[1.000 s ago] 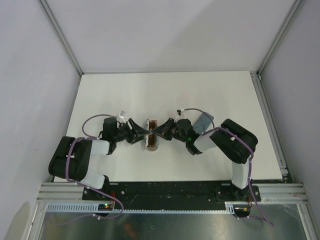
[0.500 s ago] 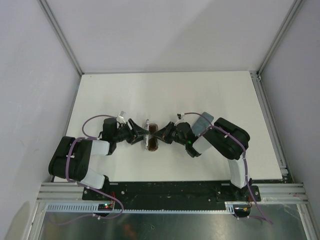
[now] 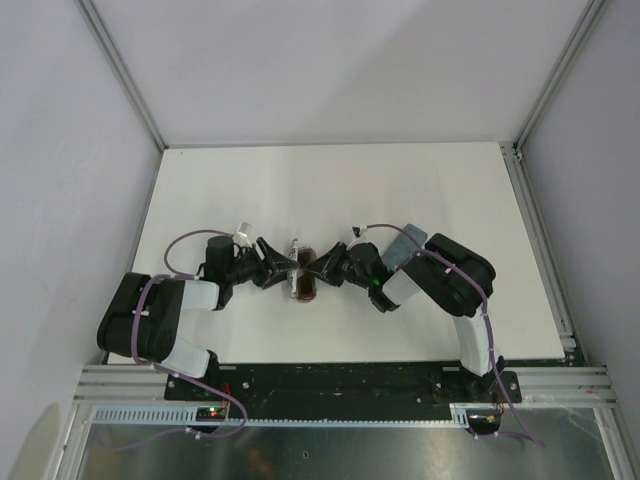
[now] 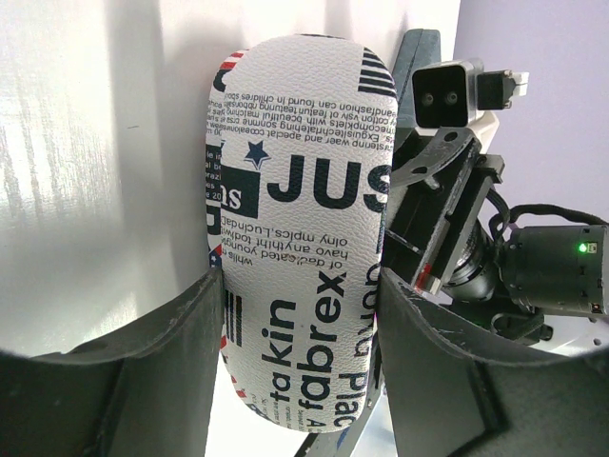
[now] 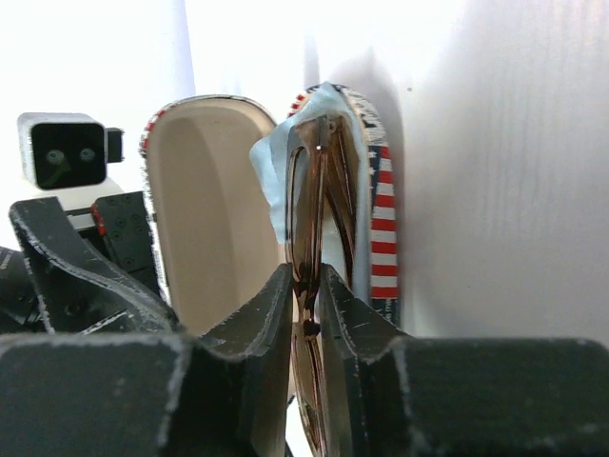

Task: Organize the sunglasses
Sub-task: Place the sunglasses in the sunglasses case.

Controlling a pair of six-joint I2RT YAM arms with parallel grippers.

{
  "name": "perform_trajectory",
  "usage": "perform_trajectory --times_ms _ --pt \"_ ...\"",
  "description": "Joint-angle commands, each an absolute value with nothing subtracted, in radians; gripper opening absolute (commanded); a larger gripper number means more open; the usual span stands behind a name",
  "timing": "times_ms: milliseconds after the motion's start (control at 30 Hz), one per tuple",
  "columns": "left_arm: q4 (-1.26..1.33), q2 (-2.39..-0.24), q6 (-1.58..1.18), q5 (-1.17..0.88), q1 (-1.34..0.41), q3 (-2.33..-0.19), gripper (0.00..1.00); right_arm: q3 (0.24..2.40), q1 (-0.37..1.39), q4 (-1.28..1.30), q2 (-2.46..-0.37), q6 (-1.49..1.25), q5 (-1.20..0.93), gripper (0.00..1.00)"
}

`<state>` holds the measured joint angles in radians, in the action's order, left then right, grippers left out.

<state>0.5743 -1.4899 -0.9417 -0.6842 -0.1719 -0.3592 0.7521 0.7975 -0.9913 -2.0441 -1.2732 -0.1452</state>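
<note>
An open glasses case printed with black lettering and stars and stripes (image 3: 300, 283) lies mid-table between both grippers. My left gripper (image 3: 283, 265) is shut on its raised lid (image 4: 295, 219), one finger on each side (image 4: 300, 278). My right gripper (image 3: 319, 267) is shut on the brown-amber sunglasses (image 5: 319, 186), folded and held edge-on (image 5: 304, 278) inside the case's striped base (image 5: 382, 224), against a light blue cloth (image 5: 270, 186). The beige inside of the lid (image 5: 205, 209) stands to their left. The white-framed sunglasses are out of view.
A grey-blue oblong case (image 3: 404, 243) lies just behind my right arm's wrist, partly covered by it. White walls and metal rails (image 3: 535, 240) border the table. Bare white tabletop (image 3: 330, 185) stretches behind the arms.
My right arm has lowered slightly, pushing the brown sunglasses further into the open case. The left gripper has stayed on the lid.
</note>
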Motion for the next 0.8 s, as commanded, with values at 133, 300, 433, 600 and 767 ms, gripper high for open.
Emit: perform_trajectory --times_ms 133,300,433,600,767 --pt "0.606 -1.475 -0.929 -0.691 -0.177 -0.345 0.43 0.775 0.801 -0.848 -1.96 -1.208 -0.078 0.32" --pt "0.606 -1.473 -0.926 -0.688 -0.177 -0.343 0.42 0.774 0.802 -0.83 -1.949 -1.2 -0.077 0.38" --pt "0.604 -1.468 -0.923 -0.68 -0.177 -0.342 0.43 0.775 0.801 -0.815 -1.923 -1.187 -0.07 0.4" --pt "0.596 -1.467 -0.917 -0.671 -0.176 -0.344 0.42 0.774 0.799 -0.751 -1.88 -1.151 -0.053 0.42" --pt "0.586 -1.466 -0.909 -0.663 -0.177 -0.345 0.42 0.771 0.79 -0.678 -1.827 -1.104 -0.033 0.43"
